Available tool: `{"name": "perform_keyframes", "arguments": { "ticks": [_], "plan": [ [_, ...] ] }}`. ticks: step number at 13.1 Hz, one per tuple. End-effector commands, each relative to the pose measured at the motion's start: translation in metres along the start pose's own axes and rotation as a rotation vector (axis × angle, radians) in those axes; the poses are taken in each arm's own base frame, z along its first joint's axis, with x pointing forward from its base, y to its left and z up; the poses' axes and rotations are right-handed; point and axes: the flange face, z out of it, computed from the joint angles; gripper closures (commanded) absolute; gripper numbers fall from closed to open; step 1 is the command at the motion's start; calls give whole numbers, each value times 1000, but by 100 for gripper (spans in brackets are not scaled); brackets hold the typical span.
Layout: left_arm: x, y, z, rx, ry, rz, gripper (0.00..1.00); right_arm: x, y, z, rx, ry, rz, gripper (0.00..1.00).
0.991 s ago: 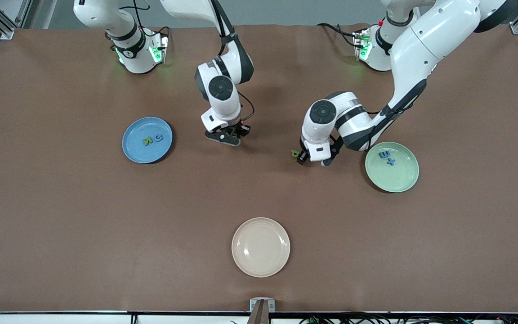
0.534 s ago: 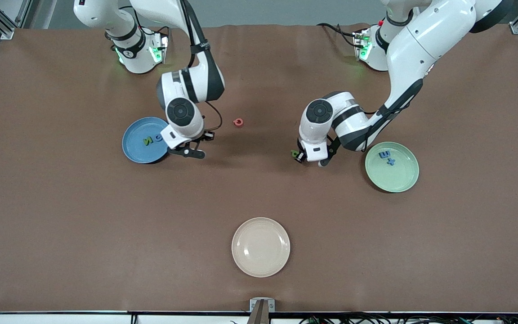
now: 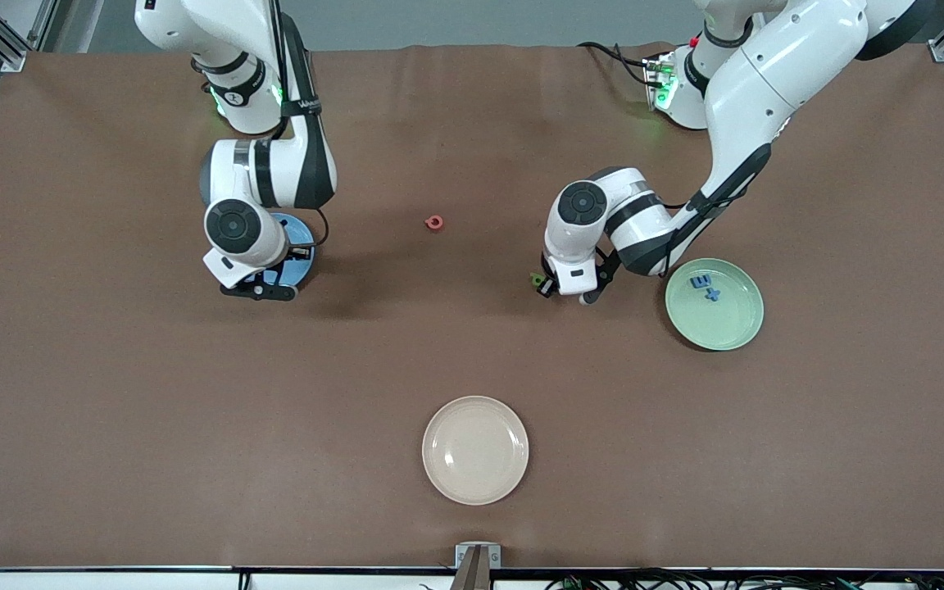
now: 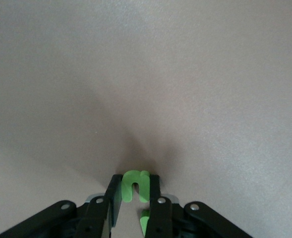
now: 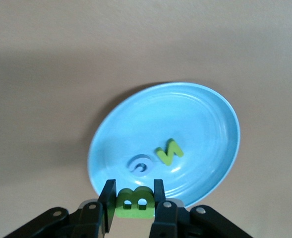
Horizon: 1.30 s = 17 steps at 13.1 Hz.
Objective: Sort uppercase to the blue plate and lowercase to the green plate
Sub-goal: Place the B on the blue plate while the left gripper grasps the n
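Observation:
My right gripper (image 5: 134, 191) is shut on a green B (image 5: 134, 204) and hangs over the edge of the blue plate (image 5: 195, 114). In that plate lie a green N (image 5: 169, 151) and a blue C (image 5: 140, 165). The front view has this gripper (image 3: 263, 291) covering most of the blue plate (image 3: 306, 246). My left gripper (image 4: 135, 186) is shut on a green u (image 4: 131, 191), low at the table. A second green foam piece (image 4: 145, 220) lies by its fingers. The green plate (image 3: 730, 324) holds a blue m (image 3: 701, 283) and a blue x (image 3: 712, 295). A red Q (image 3: 434, 222) lies mid-table.
A cream plate (image 3: 474, 450) sits nearer the front camera, midway along the table. A bit of green foam (image 3: 536, 280) shows beside my left gripper (image 3: 560, 288). Brown table surface lies open between the plates.
My right arm swung from mid-table to over the blue plate with the B, uncovering the red Q. My left gripper closed on the green u.

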Motion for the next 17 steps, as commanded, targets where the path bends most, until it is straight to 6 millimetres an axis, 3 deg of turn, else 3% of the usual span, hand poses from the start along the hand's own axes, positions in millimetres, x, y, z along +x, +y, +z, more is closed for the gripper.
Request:
{"name": "perform_keyframes", "arguments": {
  "ticks": [1,2,6,7,10,15,17],
  "plan": [
    [27,2,-11,-12,30,54,86,-8,1,3,-6,-4,-17,18],
    [30,1,-18,1,37,106,87,-7,4,1,-4,-2,-12,0],
    [84,-11,-47,68,23,270,87,-8,3,-1,-2,-3,-13,0],
    [100,-16,-58,90,12,307,87,-12,-6,-2,-6,-2,-19,0],
    [158,-35,-79,117,-27,410,88,-36,-48,-8,38,3,27,0],
    [225,-79,-70,136,-77,546,88,-94,-144,-6,161,65,190,0],
    [243,-95,-63,147,-88,600,88,-116,-165,4,204,74,365,0]
  ]
}}
